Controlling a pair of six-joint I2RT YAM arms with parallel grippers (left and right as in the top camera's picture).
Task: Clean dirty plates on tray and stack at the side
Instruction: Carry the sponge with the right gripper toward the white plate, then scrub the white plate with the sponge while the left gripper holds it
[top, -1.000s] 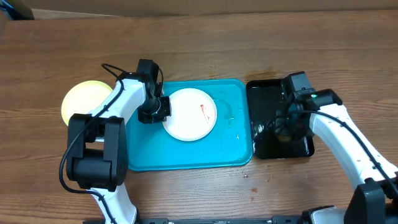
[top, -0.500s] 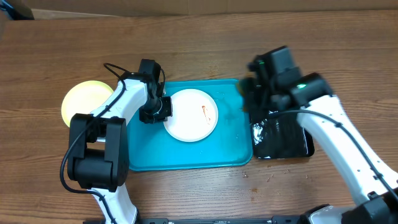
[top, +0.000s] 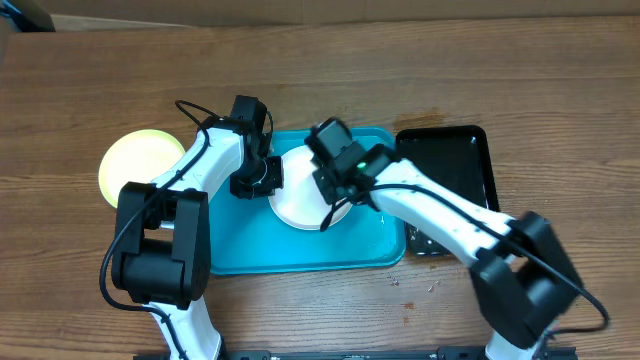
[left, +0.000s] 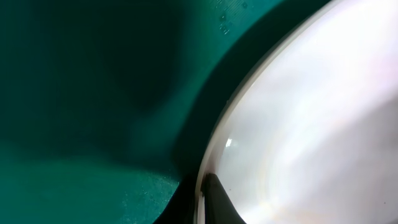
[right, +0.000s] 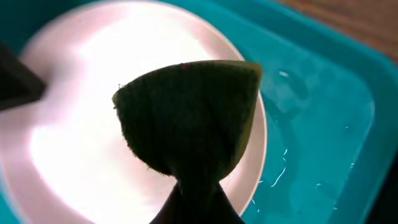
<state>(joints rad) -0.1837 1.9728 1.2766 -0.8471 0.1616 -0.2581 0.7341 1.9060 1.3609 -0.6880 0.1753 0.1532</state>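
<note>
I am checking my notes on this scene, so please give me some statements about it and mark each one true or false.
1. The white plate lies in the turquoise tray. True.
2. The right gripper holds a sponge above the white plate. True.
3. The yellow-green plate is in the turquoise tray. False: it lies on the table, left of the tray.
4. The black tray stands left of the turquoise tray. False: it stands on its right.

Both arms reaching inward, left claw low, right claw clamped tight
</note>
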